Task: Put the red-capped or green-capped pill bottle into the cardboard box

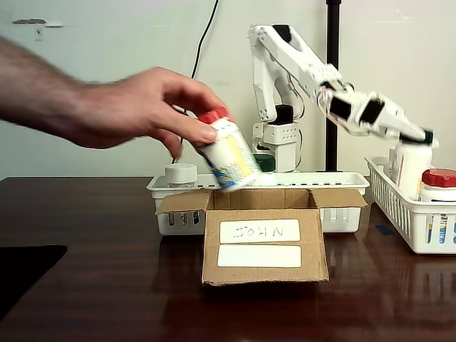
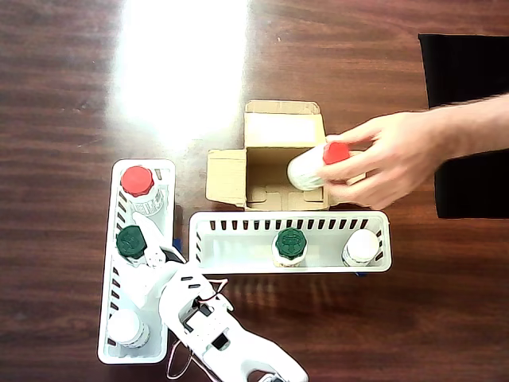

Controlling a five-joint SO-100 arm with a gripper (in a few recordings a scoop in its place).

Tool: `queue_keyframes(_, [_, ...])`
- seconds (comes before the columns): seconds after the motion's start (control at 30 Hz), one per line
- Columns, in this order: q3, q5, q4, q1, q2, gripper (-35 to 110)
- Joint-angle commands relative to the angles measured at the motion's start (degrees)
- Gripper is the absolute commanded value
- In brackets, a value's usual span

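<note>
The cardboard box (image 1: 265,239) stands open on the dark wooden table (image 1: 100,285), its flaps spread outward and two white labels on its front. Directly above its opening, a person's hand (image 1: 135,107) holds a red-capped pill bottle (image 1: 228,153) tilted, cap up toward the fingers; in the overhead view the bottle (image 2: 312,165) lies across the box's right-hand side, partly over the opening, and the hand (image 2: 390,157) reaches in from the picture's right.

Just behind the box, in the fixed view, sits a long white slotted basket (image 1: 342,214); the overhead view shows a green-capped bottle (image 2: 290,245) and a white-capped bottle (image 2: 362,247) in it. A second white basket (image 2: 111,263) lies to the box's lower left in the overhead view and holds another red-capped bottle (image 2: 137,183), another green-capped bottle (image 2: 131,241) and a white-capped one (image 2: 127,328).

The white robot arm (image 1: 306,68) reaches over this second basket, well away from the box. Its gripper (image 1: 420,139) is at the green-capped bottle there; the jaws are closed on it.
</note>
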Motion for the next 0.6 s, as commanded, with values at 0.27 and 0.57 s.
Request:
queue_keyframes(0.27, [-23.55,-0.70,31.29,6.06,23.99,3])
queue_keyframes(0.57, [-34.89,1.41,33.57,25.14,13.71,3])
